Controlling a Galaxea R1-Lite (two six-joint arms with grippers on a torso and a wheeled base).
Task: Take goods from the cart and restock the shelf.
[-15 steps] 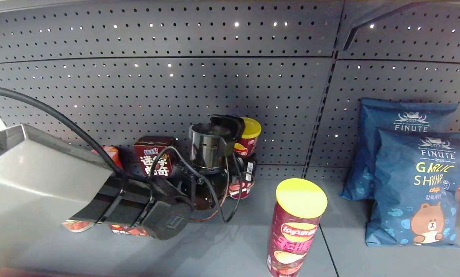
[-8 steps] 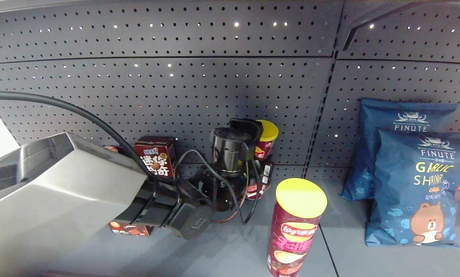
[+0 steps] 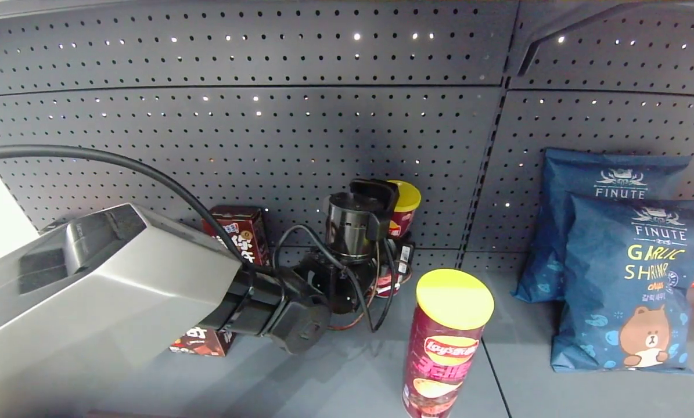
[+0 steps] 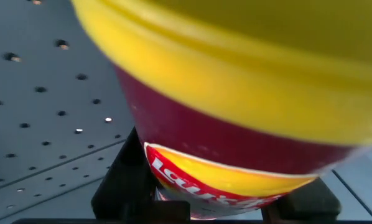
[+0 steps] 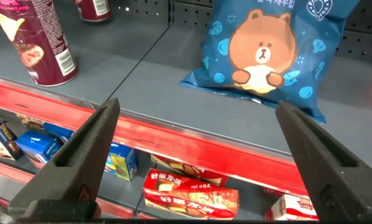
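A maroon chip can with a yellow lid stands upright close to the perforated back wall of the grey shelf. My left gripper is shut on its lower part. In the left wrist view the same chip can looms close, with the dark fingers on either side and my left gripper at its base. A second chip can stands nearer the shelf's front. My right gripper hangs open in front of the red shelf edge, holding nothing.
Two blue chip bags lean at the right; one blue chip bag lies just beyond the right gripper. Brown boxes stand behind the left arm, another brown box beneath it. Boxed goods fill the lower shelf.
My left arm has pushed to the right and deeper into the shelf, carrying the chip can toward the back wall. The front can and the bags have not moved.
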